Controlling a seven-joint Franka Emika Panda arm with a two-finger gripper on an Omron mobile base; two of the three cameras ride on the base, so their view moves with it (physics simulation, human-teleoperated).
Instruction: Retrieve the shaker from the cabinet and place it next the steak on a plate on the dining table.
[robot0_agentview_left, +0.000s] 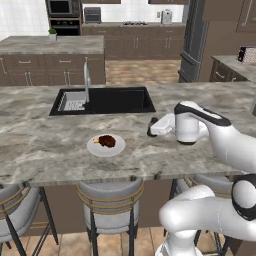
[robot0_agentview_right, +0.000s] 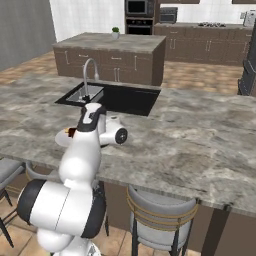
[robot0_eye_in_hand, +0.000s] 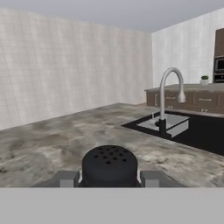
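Hand (robot0_agentview_left: 151, 128) gripping the small black cylindrical shaker (robot0_eye_in_hand: 109, 166) over the grey-beige marbled stone counter (robot0_agentview_left: 45, 145).
Shaker sits between both fingers, right of the round white plate (robot0_agentview_left: 95, 148) bearing the reddish-brown steak (robot0_agentview_left: 107, 141).

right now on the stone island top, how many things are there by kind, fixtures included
small black cylindrical shaker, between the gripper fingers: 1
small round white plate: 1
dark reddish-brown steak on the plate: 1
black sink: 1
curved silver tap: 1
total: 5
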